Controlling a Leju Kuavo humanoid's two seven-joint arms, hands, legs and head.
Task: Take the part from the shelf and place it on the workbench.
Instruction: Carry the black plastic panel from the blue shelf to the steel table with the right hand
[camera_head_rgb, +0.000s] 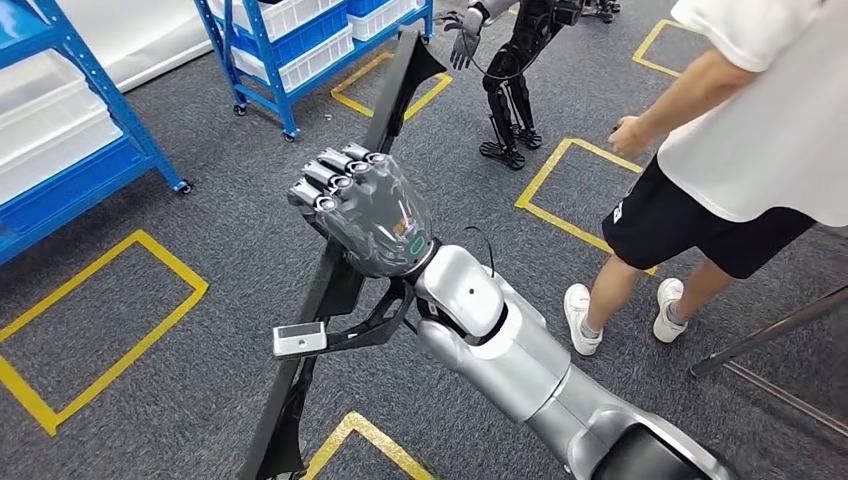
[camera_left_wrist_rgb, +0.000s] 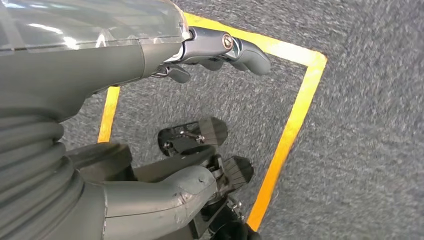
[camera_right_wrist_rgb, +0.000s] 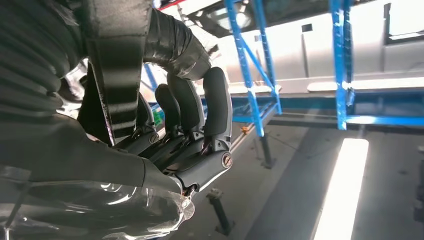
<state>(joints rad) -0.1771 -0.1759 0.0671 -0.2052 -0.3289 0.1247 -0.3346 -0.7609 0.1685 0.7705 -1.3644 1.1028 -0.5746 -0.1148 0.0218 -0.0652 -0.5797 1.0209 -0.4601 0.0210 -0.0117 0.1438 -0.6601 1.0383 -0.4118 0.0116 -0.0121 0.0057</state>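
Note:
The part (camera_head_rgb: 396, 88) is a long black bar. It slants from low in the head view up toward the shelves. My right hand (camera_head_rgb: 365, 212) grips the bar near its middle, held above the grey carpet. In the right wrist view the dark fingers (camera_right_wrist_rgb: 199, 120) curl around the black bar (camera_right_wrist_rgb: 118, 75). My left hand (camera_left_wrist_rgb: 120, 67) hangs over the floor with its fingers apart, and nothing is in it.
Blue shelves with white bins stand at the far left (camera_head_rgb: 70, 170) and at the back (camera_head_rgb: 290, 55). A person in a white shirt and black shorts (camera_head_rgb: 745, 130) stands at the right. Another robot (camera_head_rgb: 512, 70) stands behind. Yellow tape squares (camera_head_rgb: 110, 330) mark the carpet. A metal leg (camera_head_rgb: 775, 328) slants in at the right.

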